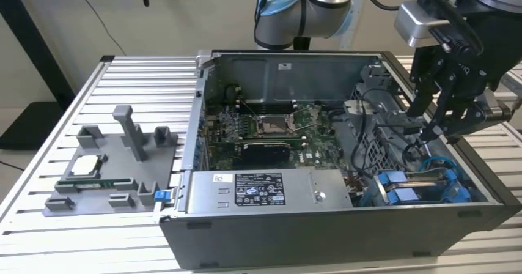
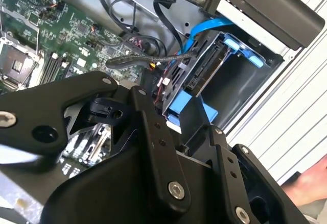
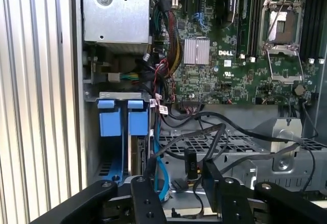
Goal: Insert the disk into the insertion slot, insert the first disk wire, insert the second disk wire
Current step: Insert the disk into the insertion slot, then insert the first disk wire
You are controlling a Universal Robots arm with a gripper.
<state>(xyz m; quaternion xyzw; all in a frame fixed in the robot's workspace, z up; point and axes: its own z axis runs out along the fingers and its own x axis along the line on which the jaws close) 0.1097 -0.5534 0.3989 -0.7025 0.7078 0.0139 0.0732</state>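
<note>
Now the tool [image 1: 430,126] hangs above the open computer case [image 1: 326,231] that stands on the slatted table [image 1: 122,72], over the corner at the exterior view's right, and its fingers stand apart with nothing clamped between them. Just beyond it the disk [image 2: 204,67], in its blue carrier, sits on edge inside the insertion slot [image 2: 232,89], with the blue tabs [image 3: 109,118] at the slot's edge, and a light blue cable [image 2: 203,27] runs toward it. A loose black wire [image 2: 148,58] lies across beside the motherboard [image 1: 261,127], its end close to one finger of the tool
</note>
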